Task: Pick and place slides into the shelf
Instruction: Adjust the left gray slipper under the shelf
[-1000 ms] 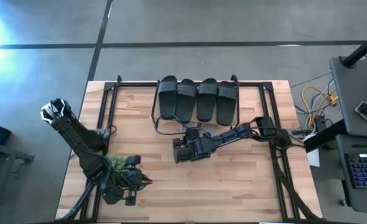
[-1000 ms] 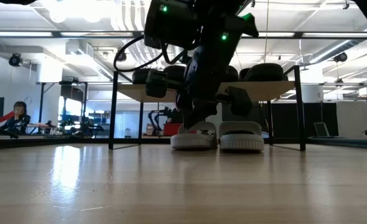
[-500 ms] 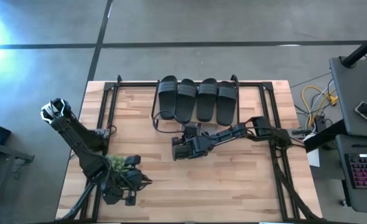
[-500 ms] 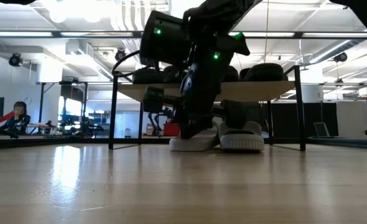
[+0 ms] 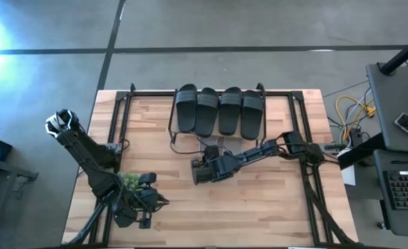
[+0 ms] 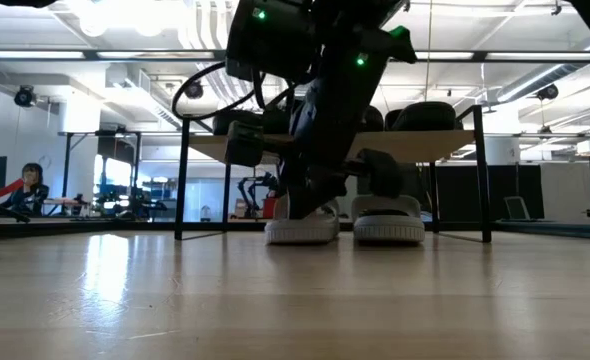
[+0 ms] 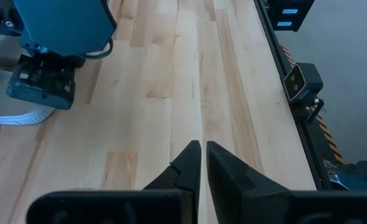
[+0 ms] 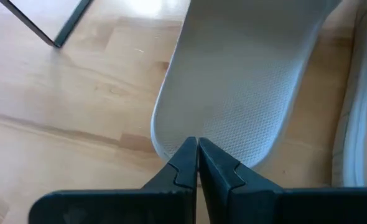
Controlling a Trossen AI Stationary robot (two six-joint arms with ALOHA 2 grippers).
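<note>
Four black slides point(image 5: 219, 111) lie side by side on the wood top of the shelf point(image 5: 171, 123). Two light grey slides stand on the table under the shelf, one point(image 6: 302, 228) left of the other point(image 6: 388, 225). My right gripper point(image 5: 207, 158) reaches in from the table's right and is shut at the heel of the left grey slide point(image 8: 233, 99). The second grey slide point(image 8: 357, 124) shows beside it. My left gripper point(image 7: 202, 149) is shut over bare table near the near-left corner point(image 5: 145, 204), touching nothing. My right gripper has its shut fingertips point(image 8: 186, 152) against the heel rim point(image 8: 171, 146) of the left grey slide. It comes slanting down from the near side, along the slide's length. The slide lies flat on the table, sole down. No rim sits between the fingers.
A small green plant point(image 5: 129, 181) sits beside the left arm. A thin black shelf leg point(image 8: 53, 31) stands close to the slide's left. A black frame point(image 5: 117, 117) runs along the table's edges. Open wood spreads across the near half point(image 5: 245, 207).
My right gripper, shut throughout, dipped at the left grey slide and drew back a little toward the near edge. The slide tipped briefly, then settled flat a little farther toward the table's left, widening the gap to its pair.
</note>
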